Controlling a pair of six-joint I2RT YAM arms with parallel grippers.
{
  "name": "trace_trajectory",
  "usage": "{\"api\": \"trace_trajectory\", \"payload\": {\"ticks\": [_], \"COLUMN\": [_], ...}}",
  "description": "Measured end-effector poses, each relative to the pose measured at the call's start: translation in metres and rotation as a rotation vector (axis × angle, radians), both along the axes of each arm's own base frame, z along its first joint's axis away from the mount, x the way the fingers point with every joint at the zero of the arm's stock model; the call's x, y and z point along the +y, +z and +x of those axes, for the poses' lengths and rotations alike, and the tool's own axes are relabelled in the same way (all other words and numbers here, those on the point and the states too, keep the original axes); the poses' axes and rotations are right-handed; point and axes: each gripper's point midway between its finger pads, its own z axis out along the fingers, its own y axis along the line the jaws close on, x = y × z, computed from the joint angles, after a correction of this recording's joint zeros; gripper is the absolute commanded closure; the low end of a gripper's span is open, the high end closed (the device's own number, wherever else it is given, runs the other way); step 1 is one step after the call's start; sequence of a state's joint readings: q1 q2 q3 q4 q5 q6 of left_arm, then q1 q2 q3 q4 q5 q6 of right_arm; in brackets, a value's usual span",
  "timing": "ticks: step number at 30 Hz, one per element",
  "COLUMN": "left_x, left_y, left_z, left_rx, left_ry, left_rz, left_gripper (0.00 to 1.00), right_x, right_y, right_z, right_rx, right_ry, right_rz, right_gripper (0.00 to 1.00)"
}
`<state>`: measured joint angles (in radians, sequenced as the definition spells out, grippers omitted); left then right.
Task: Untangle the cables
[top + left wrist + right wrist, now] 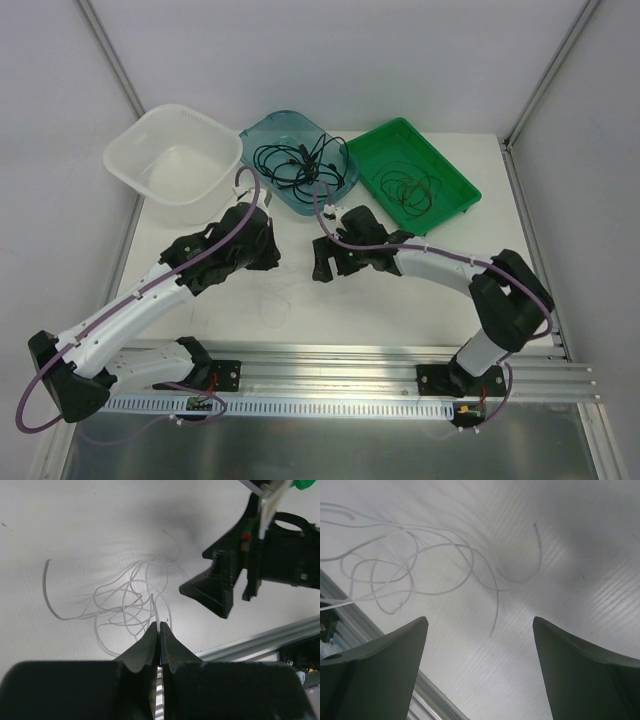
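A thin white cable lies in loose tangled loops on the white table, faintly visible in the top view. My left gripper is shut on one strand of it, well above the table. My right gripper is open and empty, hovering over the table beside the same cable's loops; it shows in the top view and in the left wrist view. Black cables lie tangled in the blue tray. A dark brown cable lies coiled in the green tray.
A white basket stands at the back left. The three containers line the far side of the table. An aluminium rail runs along the near edge, also seen in the left wrist view.
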<state>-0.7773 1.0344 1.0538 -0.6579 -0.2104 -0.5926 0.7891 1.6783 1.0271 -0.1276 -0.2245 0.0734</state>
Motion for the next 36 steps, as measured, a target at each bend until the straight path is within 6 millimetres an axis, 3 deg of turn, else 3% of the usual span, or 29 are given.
{"api": "trace_trajectory", "payload": {"ticks": [6,13,16,20,23,26,27,30,31,36], "left_x": [0.003,0.002,0.002,0.001,0.003,0.004,0.005,0.006,0.005,0.010], "left_y": [0.001,0.012,0.013,0.014,0.015,0.018,0.020,0.025,0.027,0.044], "left_z": [0.005,0.009,0.010,0.010,0.012,0.014,0.014,0.017,0.017,0.026], "left_rx": [0.003,-0.013,-0.010,-0.005,-0.011,-0.023,-0.028,-0.043,-0.048,-0.094], "left_ry": [0.047,0.090,0.106,0.123,0.146,0.162,0.167,0.182,0.183,0.213], "left_rz": [0.005,-0.030,-0.042,-0.056,-0.062,-0.071,-0.076,-0.086,-0.090,-0.103], "left_gripper": [1.00,1.00,1.00,1.00,1.00,1.00,1.00,1.00,1.00,1.00], "right_x": [0.007,0.048,0.067,0.085,0.095,0.100,0.102,0.102,0.102,0.079], "right_y": [0.043,0.083,0.086,0.069,0.056,0.051,0.050,0.052,0.052,0.041], "right_z": [-0.014,-0.032,-0.037,-0.037,-0.040,-0.044,-0.045,-0.044,-0.043,-0.037], "right_rx": [-0.102,-0.169,-0.158,-0.098,-0.057,-0.036,-0.032,-0.035,-0.035,-0.026], "right_ry": [0.026,0.161,0.200,0.215,0.222,0.228,0.230,0.228,0.225,0.167], "right_rz": [0.215,0.428,0.494,0.530,0.532,0.541,0.544,0.551,0.550,0.505], "right_gripper": [0.09,0.09,0.11,0.18,0.27,0.43,0.58,0.90,0.95,0.99]}}
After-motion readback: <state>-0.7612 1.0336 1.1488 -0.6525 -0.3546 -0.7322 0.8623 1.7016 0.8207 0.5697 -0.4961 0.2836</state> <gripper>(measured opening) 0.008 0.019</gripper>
